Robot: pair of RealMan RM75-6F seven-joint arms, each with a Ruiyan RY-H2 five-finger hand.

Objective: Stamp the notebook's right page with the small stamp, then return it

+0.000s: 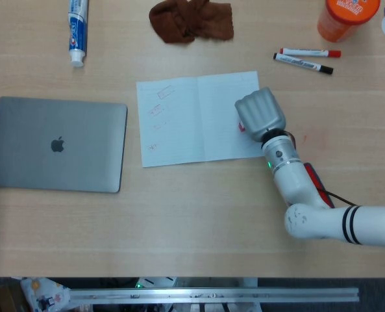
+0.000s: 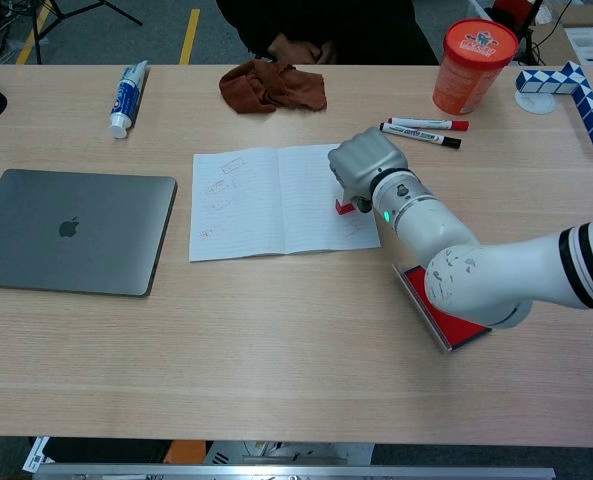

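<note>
The right hand [image 2: 361, 163] is gripping the small red stamp [image 2: 347, 205], pressing it onto the open notebook [image 1: 179, 123] near its right edge.

My head camera looks straight down on the table [image 1: 198, 214] from high above. My chest camera sits lower, facing forward at a slant. Both share the notebook [image 1: 195, 117], laptop [image 2: 71, 230] and markers [image 1: 306, 58].

The right hand [image 2: 361, 163] grips a small red stamp [image 2: 345, 206] on the open notebook's [image 2: 256, 200] right page, beside a red ink pad [image 2: 454, 318].
</note>
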